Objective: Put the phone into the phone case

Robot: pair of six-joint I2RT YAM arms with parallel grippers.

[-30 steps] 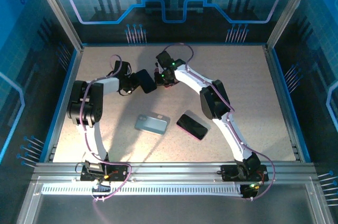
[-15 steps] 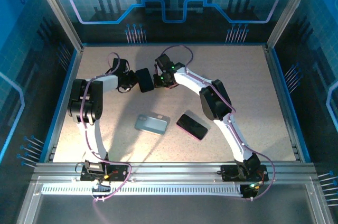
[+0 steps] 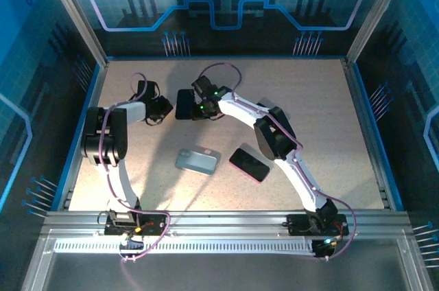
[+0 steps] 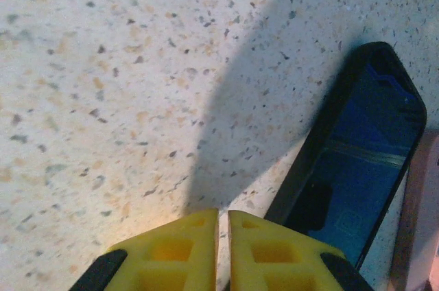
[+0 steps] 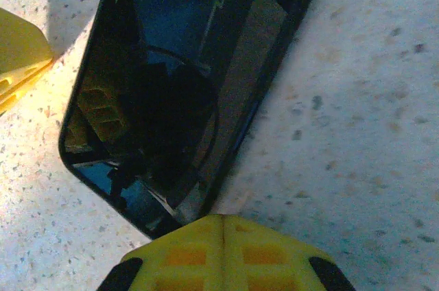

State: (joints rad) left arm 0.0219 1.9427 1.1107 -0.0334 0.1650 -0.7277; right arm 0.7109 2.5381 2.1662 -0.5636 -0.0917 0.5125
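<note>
Black phone (image 3: 184, 103) lies flat toward the bench's (image 3: 322, 112) far edge, apart from the grey case (image 3: 197, 160). Left end effector (image 4: 223, 217) and right end effector (image 5: 223, 222) flank it, closed, empty; nudging may skid it away.

Top cam: fixed high behind the arm bases, tilted down, far out, takes in the whole surface (image 3: 329, 133). Left wrist cam: hugs the surface, looks down past the left end effector (image 4: 223, 253); dark phone (image 4: 357, 167) sits ahead-right of it. Right wrist cam: closer yet, looks past the right end effector (image 5: 223, 236), same phone directly ahead. All three overlap on that phone.
</note>
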